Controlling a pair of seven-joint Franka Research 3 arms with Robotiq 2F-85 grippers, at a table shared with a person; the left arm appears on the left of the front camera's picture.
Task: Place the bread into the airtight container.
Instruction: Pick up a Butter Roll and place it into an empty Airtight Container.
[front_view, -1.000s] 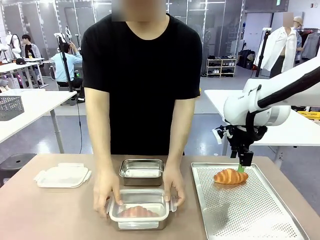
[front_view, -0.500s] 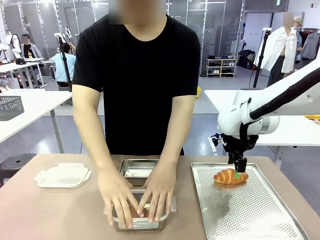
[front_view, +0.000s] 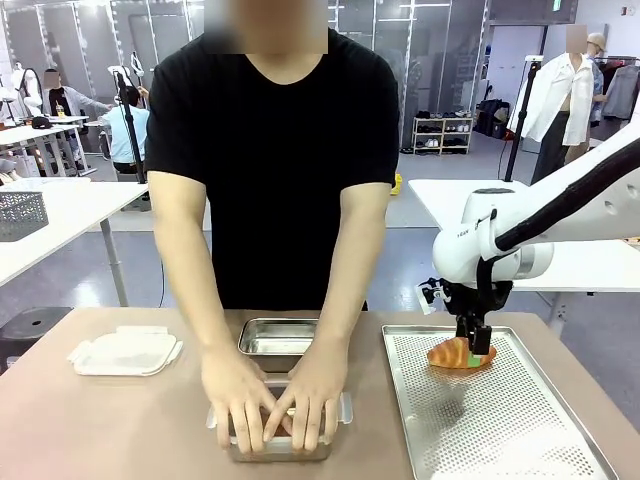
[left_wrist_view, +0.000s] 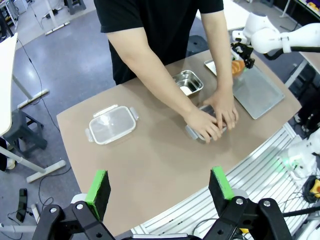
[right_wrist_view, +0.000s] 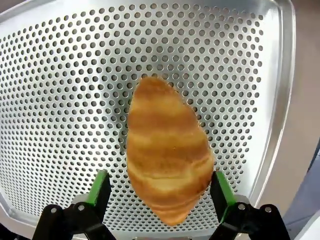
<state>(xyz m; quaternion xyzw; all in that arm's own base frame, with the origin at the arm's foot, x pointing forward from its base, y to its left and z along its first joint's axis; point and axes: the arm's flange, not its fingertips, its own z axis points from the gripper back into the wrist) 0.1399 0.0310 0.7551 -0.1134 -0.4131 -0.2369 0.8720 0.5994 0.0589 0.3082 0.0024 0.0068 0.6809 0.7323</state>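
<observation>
The bread (front_view: 458, 353) lies on a perforated tray (front_view: 500, 420), close to the tray's far edge, at the right side of the table (front_view: 100, 420). The right gripper (right_wrist_view: 160, 182) is down over it with its fingers spread wide, one green pad on each side of the loaf. One pad is just beside the crust and the other stands a little apart; neither presses it. The left gripper (left_wrist_view: 159, 186) hangs high above the table's near edge, its fingers also wide, with nothing between them. At the middle of the near edge, both of the person's hands (front_view: 240, 395) lie flat on top of the container (front_view: 343, 410), hiding what is inside. An open steel box (front_view: 282, 337) stands just behind it. A clear lid (front_view: 125, 351) lies toward the left edge.
</observation>
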